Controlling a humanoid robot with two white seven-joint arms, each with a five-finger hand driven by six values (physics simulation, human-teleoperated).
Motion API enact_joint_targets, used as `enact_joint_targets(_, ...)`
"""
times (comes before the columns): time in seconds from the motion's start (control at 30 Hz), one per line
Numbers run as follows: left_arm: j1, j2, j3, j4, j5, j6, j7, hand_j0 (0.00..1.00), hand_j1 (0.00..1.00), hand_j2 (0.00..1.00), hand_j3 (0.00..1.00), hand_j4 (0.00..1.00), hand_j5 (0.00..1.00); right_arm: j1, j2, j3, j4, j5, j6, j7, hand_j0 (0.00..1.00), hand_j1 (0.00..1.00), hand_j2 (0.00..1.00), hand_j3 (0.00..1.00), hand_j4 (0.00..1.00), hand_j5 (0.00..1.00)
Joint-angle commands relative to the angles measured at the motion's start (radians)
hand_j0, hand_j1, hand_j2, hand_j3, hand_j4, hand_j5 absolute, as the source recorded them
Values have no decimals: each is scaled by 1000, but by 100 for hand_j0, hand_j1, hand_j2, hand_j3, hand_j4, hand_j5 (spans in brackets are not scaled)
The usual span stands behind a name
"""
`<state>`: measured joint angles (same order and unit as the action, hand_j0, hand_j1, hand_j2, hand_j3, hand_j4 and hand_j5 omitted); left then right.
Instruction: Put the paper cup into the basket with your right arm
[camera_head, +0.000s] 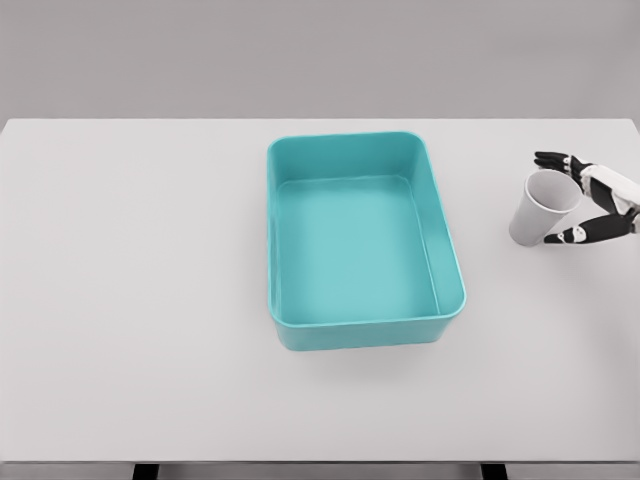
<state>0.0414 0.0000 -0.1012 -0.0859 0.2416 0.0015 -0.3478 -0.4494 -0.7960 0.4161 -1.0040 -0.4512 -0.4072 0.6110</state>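
Centrally, the teal basket stood on the white table, nothing inside. At its 3 o'clock, well apart, the paper cup stood tilted, the right hand open around its rim, fingers either side. Judged light and crushable, it called for a gentle mid-wall grip.

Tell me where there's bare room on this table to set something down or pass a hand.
Bare tabletop runs from the table left edge to the teal basket, and along the front strip below it. The basket's inside is bare too. The tight spot is the far right, where the right hand brackets the paper cup, leaving a narrow gap between cup and basket.
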Motion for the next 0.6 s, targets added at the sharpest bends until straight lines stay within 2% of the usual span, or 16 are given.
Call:
enact_joint_targets(0.0,0,0,0,0,-1,0,0,100,100,100,100,100,100,0,-2,1,-10,-7,2,0,100,100,100,100,100,100)
enact_joint_targets(0.27,0,0,0,0,1,0,0,100,100,100,100,100,100,-2,0,24,-50,-10,4,0,100,100,100,100,100,100)
enact_joint_targets(0.57,0,0,0,0,-1,0,1,100,100,100,100,100,100,-6,23,21,-50,-17,22,0,98,98,98,98,98,98)
